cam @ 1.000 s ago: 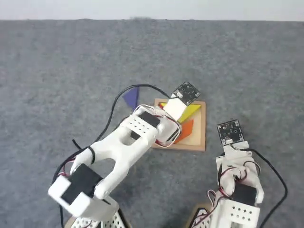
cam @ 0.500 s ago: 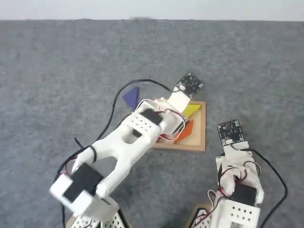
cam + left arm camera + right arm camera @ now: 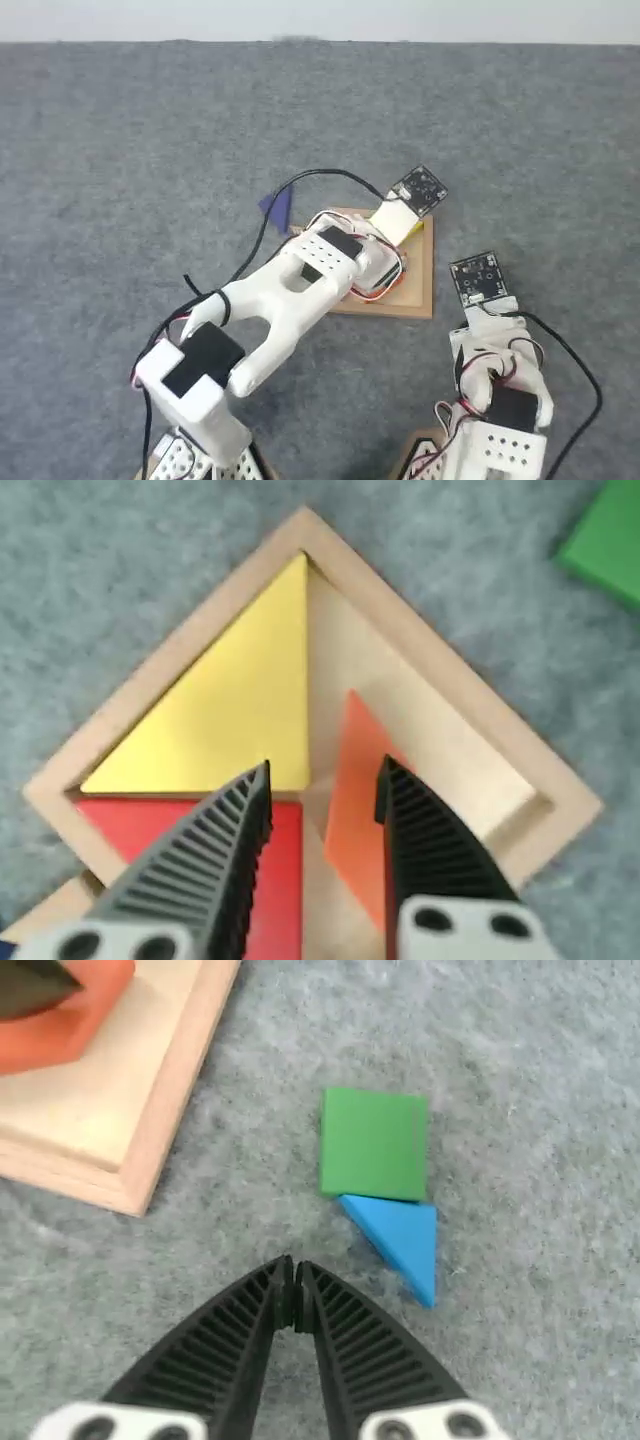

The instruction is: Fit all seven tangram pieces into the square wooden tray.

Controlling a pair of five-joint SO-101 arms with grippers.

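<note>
Pale square wooden tray: smooth, matt. Yellow triangular piece: smooth, matt coat. Grey table cloth: rough, fuzzy.

Triangle in tray, square outside it

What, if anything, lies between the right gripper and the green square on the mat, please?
Nothing stands squarely between them: bare grey mat separates the right gripper, shut, from the green square. The blue triangle touches the square's edge facing the gripper, just beside the direct line, so it could be nudged.
</note>
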